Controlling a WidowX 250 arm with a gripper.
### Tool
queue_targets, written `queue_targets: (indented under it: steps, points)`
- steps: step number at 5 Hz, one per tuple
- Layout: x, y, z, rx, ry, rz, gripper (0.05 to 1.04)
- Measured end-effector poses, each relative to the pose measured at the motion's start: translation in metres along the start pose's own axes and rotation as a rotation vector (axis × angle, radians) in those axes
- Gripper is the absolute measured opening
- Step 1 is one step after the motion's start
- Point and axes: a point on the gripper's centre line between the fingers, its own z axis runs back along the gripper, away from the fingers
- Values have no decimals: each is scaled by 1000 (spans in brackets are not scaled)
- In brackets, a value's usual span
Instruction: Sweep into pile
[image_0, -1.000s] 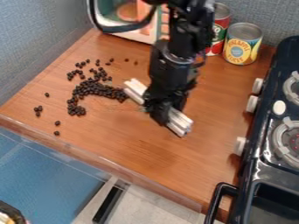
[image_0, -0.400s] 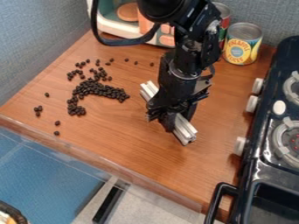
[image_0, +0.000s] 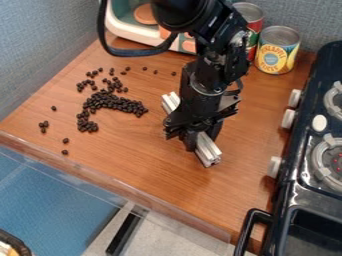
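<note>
Camera view: claw (image_0: 194, 137) clamped round the middle of the pale grooved bar (image_0: 210, 152), right of the black beads (image_0: 114, 103) on the table (image_0: 150, 162). Beads lie in a curved cluster, with strays above it, to its left and near the table's front edge. For the sweep, I judge the bar should meet them with its long side, low and level, so none slip beneath. I would start outside the strays and push inward with short, slow strokes; beads this round may roll past the bar's ends. The front strays want a stroke away from the edge, lest they drop off. Uncertain: the claw covers the bar's middle, so I cannot judge how squarely it is seated, nor whether its underside touches the table. The arm (image_0: 200, 90) runs off the top edge and partly hides the red can (image_0: 250, 16). Bead count within the cluster: cannot tell, they overlap.
</note>
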Motion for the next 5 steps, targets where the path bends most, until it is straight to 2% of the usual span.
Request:
queue_targets:
  steps: [2,4,5]
  points:
    - [2,1,-1,0,-13,-32,381]
    - [-3,4,6,57,40,-62,381]
    - [-3,7,9,92,55,-69,446]
